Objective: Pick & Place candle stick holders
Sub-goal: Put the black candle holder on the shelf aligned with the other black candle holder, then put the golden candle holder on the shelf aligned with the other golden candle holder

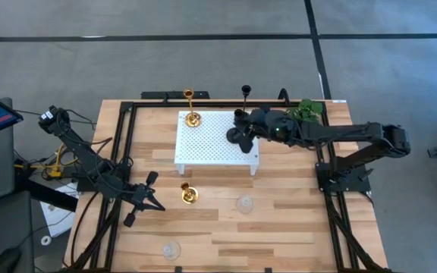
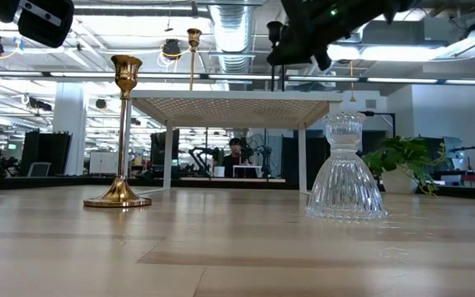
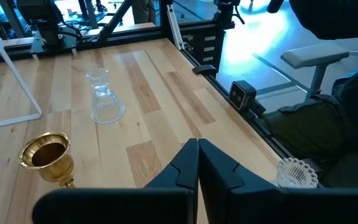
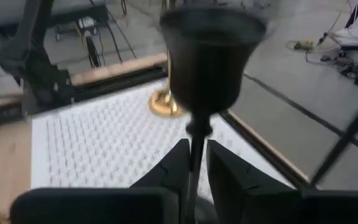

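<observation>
My right gripper (image 1: 243, 123) reaches in from the table's right over the far right part of the white platform (image 1: 203, 148) and is shut on a black candle stick holder (image 4: 207, 56), whose cup (image 1: 245, 91) shows past the gripper. A gold holder (image 1: 193, 117) stands by its base on the platform's far left. A second gold holder (image 1: 189, 193) and a clear glass one (image 1: 244, 203) stand on the table in front of the platform. Another clear glass one (image 1: 171, 249) stands near the table's near edge. My left gripper (image 3: 197, 165) is shut and empty, left of the gold holder on the table. My right gripper pinches the black holder's thin stem (image 4: 196, 134) between its two fingers, just below the cup. The fingers come roughly level from the table's right and lie across the stem. The holder stands upright. Whether its base rests on the platform, the gripper hides.
A green plant sprig (image 1: 307, 110) lies at the table's far right corner, behind my right arm. Black frame rails (image 1: 124, 144) run along the table's left and right sides. Bare wood lies right of the clear glass holder (image 2: 345, 169).
</observation>
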